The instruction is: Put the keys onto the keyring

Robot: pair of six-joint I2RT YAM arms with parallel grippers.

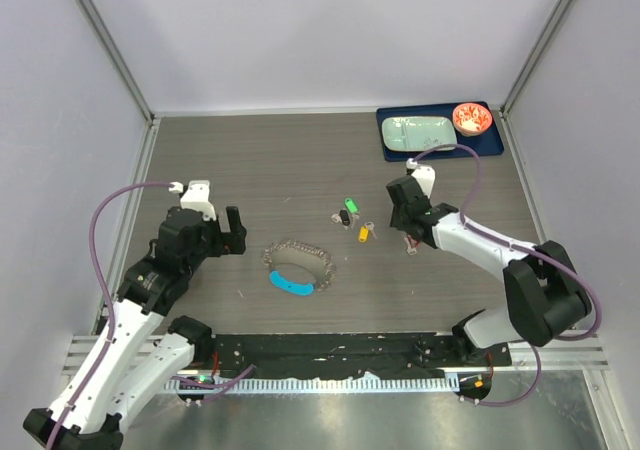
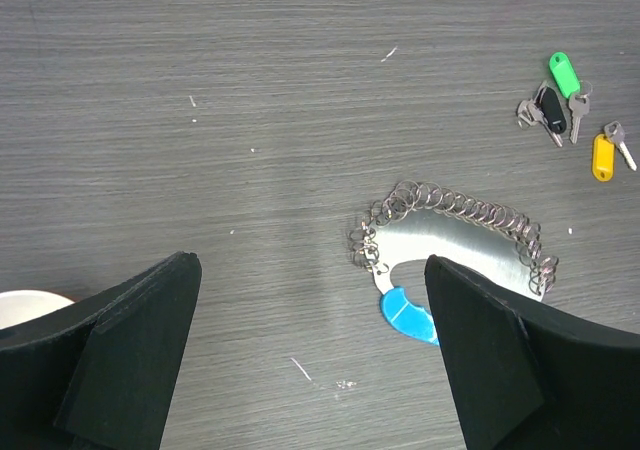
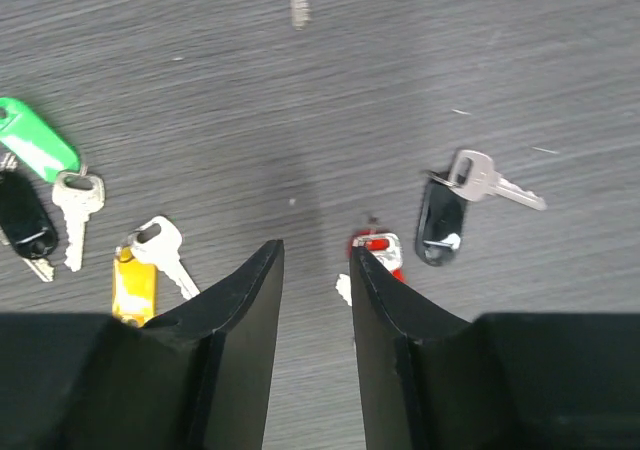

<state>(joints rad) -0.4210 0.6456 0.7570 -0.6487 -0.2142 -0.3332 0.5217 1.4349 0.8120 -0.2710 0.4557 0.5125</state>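
Likely light, flat and slippery, the keys (image 1: 350, 215) lie loose right of the middle of the worktop (image 1: 300, 160) — best pinched by their plastic tags — the right end effector (image 3: 315, 255) narrow-jawed but empty beside the red key (image 3: 376, 249), the left end effector (image 2: 310, 265) wide open to the left of the keyring (image 2: 440, 232).

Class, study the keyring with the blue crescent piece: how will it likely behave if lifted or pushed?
The keyring looks like a stiff metal plate edged with small rings, so lifted it would probably keep its shape. The solid plate suggests it may slide as one piece when pushed. The blue piece looks rigid, likely the steadier grip.
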